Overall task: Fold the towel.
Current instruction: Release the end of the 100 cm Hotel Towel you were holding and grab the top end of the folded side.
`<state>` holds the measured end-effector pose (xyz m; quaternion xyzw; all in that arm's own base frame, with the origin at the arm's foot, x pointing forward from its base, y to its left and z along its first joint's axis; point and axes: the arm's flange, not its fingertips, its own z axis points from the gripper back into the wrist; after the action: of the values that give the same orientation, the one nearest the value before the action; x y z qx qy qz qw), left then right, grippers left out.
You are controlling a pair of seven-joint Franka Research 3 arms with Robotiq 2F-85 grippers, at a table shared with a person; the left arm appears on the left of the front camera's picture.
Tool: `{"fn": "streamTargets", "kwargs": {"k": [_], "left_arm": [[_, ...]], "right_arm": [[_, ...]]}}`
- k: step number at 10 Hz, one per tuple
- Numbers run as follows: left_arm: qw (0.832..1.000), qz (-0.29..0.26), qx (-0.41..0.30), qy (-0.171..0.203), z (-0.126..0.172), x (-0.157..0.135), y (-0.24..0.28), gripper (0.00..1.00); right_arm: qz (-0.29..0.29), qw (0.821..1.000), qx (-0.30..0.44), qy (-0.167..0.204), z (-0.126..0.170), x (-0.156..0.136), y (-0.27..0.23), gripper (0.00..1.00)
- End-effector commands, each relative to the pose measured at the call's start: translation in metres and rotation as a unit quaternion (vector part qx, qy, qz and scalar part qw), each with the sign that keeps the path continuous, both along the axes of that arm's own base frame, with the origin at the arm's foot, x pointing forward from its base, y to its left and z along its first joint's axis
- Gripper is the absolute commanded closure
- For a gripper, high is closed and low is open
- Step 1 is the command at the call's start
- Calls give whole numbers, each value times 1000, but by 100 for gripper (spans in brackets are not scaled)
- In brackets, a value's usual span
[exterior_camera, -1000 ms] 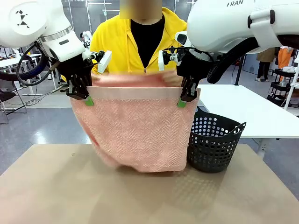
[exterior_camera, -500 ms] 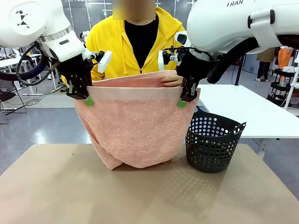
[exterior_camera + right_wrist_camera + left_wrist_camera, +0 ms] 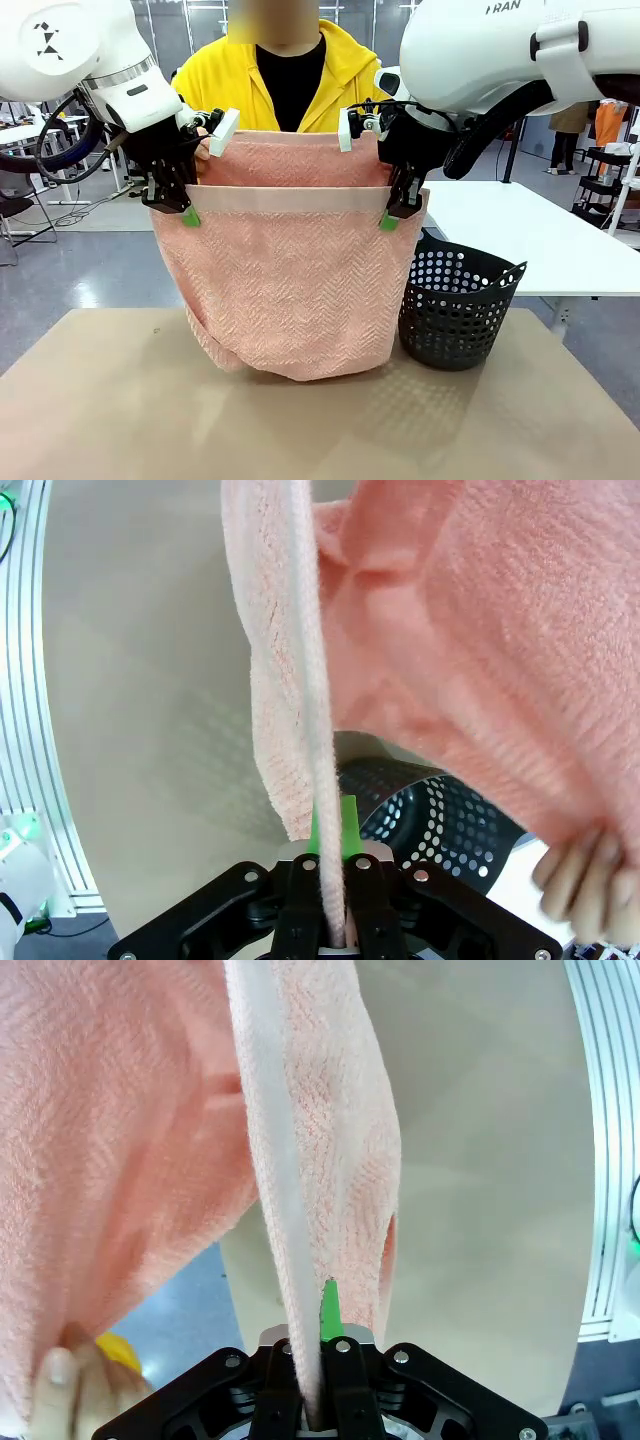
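The salmon-pink towel [image 3: 290,285] hangs above the table, doubled over, its smooth edge band stretched between my two grippers. My left gripper [image 3: 187,213] is shut on the band's left corner, and my right gripper [image 3: 388,218] is shut on the right corner. Behind the band, the person in a yellow top holds the towel's other end raised higher, a hand [image 3: 204,148] at its left corner. The fold at the bottom hangs just above the table. In the left wrist view the towel [image 3: 300,1160] runs between the green pads [image 3: 329,1312]; the right wrist view shows the towel [image 3: 300,680] pinched likewise.
A black perforated basket [image 3: 457,312] stands on the tan table [image 3: 320,420] right beside the towel's lower right edge. The near half of the table is bare. White tables stand behind on the right.
The person has lifted the far end of the towel up above the band I hold. The hanging fold has swung and settled. My grippers have stayed where they were.
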<state>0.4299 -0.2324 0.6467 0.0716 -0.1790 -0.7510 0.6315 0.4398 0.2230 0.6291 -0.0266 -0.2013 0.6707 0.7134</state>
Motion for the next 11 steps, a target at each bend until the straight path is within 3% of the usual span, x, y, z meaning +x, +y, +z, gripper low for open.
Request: {"fn": "streamTargets", "kwargs": {"k": [1,11], "left_arm": [[1000,0,2,-2,1,1,1,100],[1000,0,2,-2,1,1,1,100]], "right_arm": [[0,1000,-1,0,-1,1,-1,100],[0,1000,-1,0,-1,1,-1,100]]}}
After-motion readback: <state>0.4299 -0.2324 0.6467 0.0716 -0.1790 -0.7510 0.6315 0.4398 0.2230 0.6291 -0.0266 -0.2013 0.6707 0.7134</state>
